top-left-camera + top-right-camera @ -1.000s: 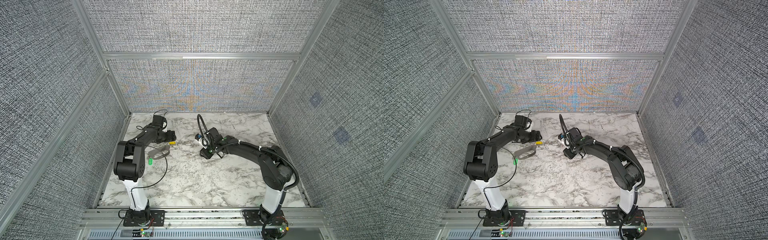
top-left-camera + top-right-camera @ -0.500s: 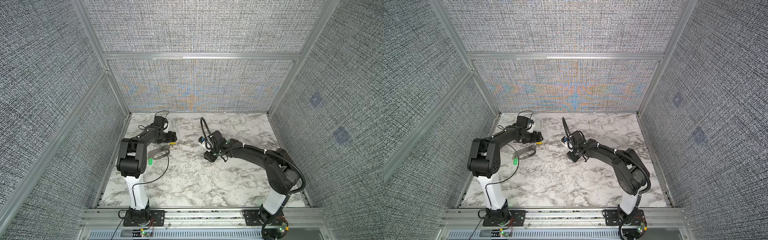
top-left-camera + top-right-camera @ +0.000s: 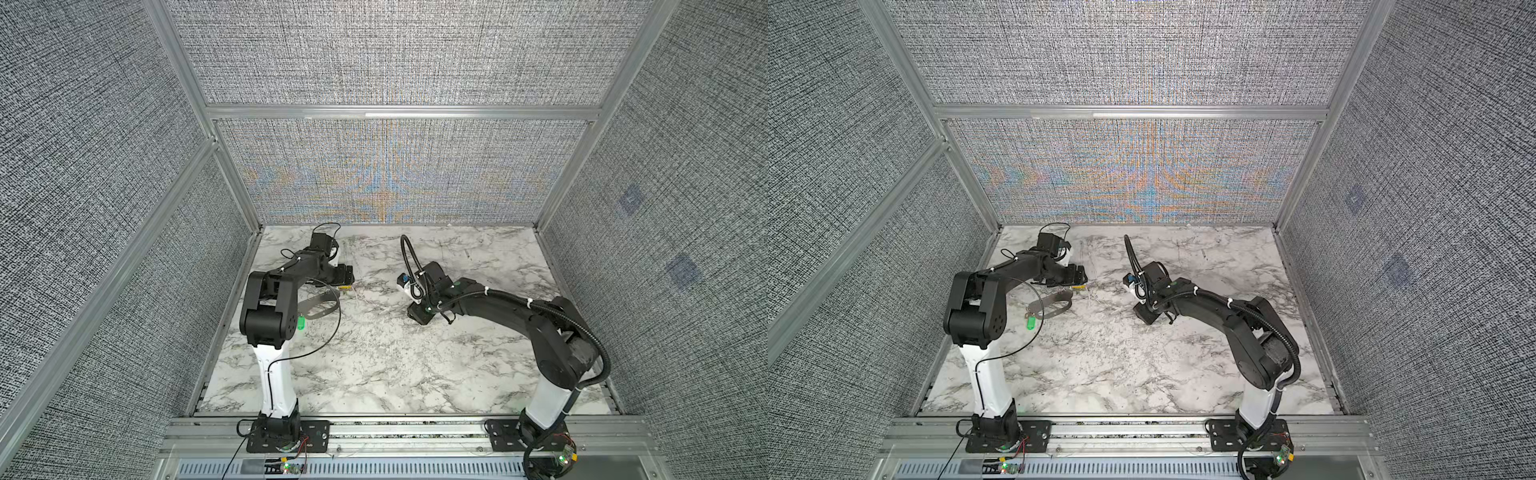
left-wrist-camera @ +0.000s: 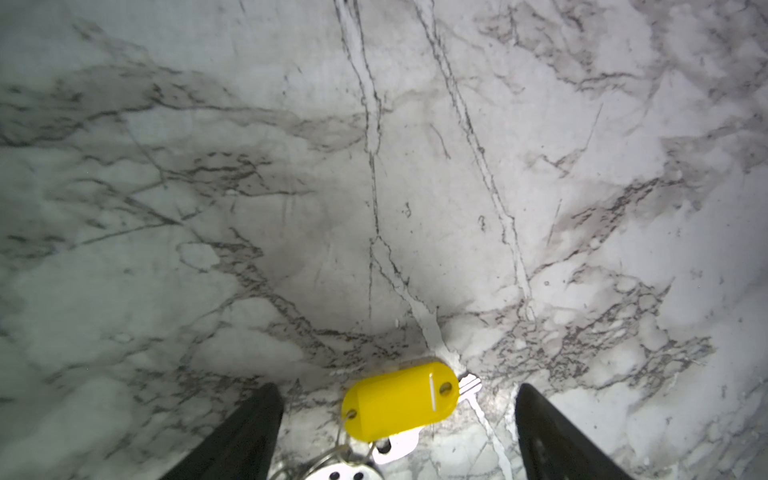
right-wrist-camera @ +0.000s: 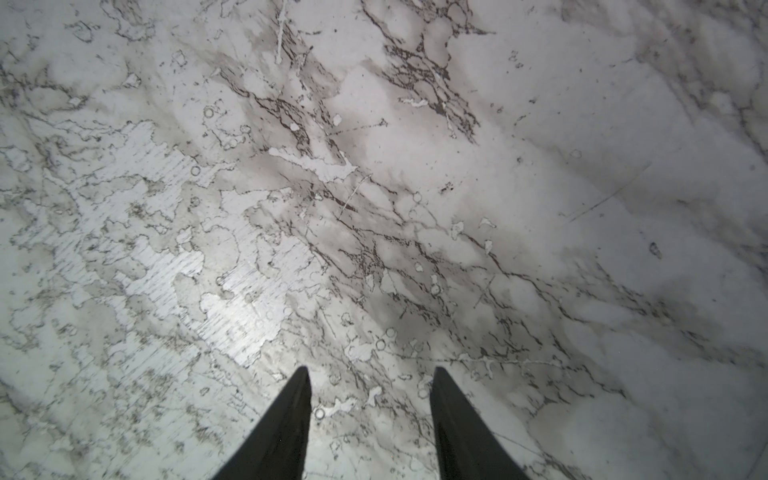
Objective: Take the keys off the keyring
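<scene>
Since one second ago the right arm (image 3: pixel 498 305) has pulled its jaws a little back from the middle of the surface (image 3: pixel 374 365) toward the front right corner. The elbow of the left arm (image 3: pixel 270 307) has turned slightly inward, while the left jaws stay at the same place. These left jaws stand wide apart and low over the surface, close to the left edge and nearer to the back edge than to the front one; they hold nothing. In the left wrist view the yellow tag (image 4: pixel 401 401) lies flat on the marble between the two dark fingers (image 4: pixel 245 432) and touches neither of them. The pale tip of its key (image 4: pixel 470 383) comes out from under one end of it, and a thin wire ring (image 4: pixel 332 451) goes through the hole at the other end. In a top view the keyring (image 3: pixel 318 305) is a long grey loop that lies flat just beside the left arm, near the left edge. The yellow tag is at its end toward the back, and the green tag (image 3: pixel 301 323) is at its end toward the front, just beside the elbow. Whether the key is hooked on the loop I cannot tell. The right jaws stand partly apart, narrower than the left ones, with only bare marble between them, near the middle of the surface and well apart from the keyring.
</scene>
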`<action>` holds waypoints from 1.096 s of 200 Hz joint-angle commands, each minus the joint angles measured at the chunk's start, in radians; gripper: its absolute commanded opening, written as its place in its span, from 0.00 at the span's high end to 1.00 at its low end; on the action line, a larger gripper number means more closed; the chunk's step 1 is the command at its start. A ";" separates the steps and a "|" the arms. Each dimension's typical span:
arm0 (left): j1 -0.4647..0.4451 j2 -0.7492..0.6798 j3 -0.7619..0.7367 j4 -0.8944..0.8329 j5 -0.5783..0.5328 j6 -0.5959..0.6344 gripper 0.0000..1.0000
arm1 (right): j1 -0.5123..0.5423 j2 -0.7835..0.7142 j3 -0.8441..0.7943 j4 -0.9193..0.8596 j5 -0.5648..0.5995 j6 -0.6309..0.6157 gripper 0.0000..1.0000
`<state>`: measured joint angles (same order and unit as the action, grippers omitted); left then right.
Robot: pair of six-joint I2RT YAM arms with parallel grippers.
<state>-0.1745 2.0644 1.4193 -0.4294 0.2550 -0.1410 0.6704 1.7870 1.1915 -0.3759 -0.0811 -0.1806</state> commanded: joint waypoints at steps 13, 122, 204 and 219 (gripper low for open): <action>-0.013 -0.014 -0.042 0.006 0.003 0.012 0.10 | 0.001 -0.005 0.000 -0.014 0.012 -0.002 0.51; -0.097 -0.108 -0.204 -0.005 0.055 0.047 0.11 | 0.001 -0.064 -0.075 -0.023 0.040 -0.003 0.51; -0.199 -0.175 -0.292 -0.049 0.140 0.054 0.13 | 0.001 -0.151 -0.162 -0.032 0.076 -0.004 0.51; -0.210 -0.196 -0.318 -0.051 0.149 0.049 0.13 | 0.002 -0.164 -0.174 -0.039 0.087 -0.010 0.51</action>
<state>-0.3706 1.8812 1.1374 -0.3611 0.3504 -0.0784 0.6727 1.6424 1.0321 -0.3939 -0.0189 -0.1810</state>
